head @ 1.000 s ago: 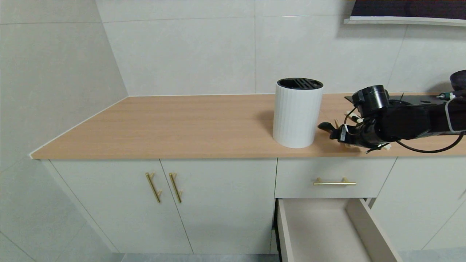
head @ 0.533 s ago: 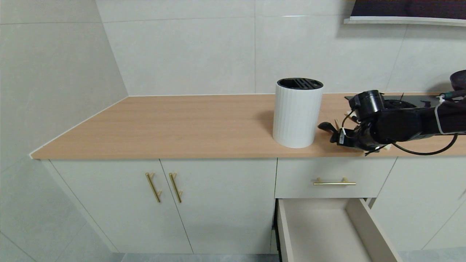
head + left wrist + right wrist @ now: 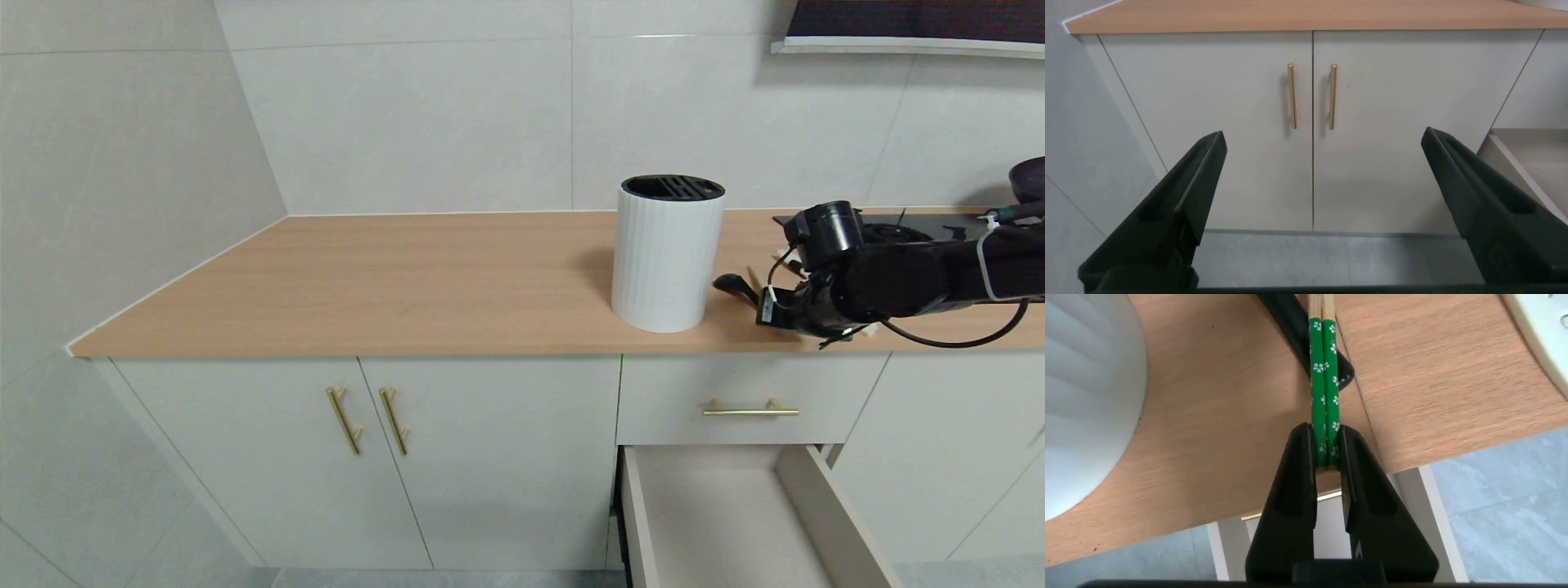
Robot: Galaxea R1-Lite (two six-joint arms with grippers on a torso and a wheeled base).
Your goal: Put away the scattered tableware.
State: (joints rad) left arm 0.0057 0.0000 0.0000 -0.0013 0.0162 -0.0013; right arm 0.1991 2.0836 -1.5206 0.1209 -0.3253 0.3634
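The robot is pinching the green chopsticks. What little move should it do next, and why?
Probably lift straight up. The right gripper is shut on the chopsticks, which are low at the counter beside the white holder, whose slots are on top.
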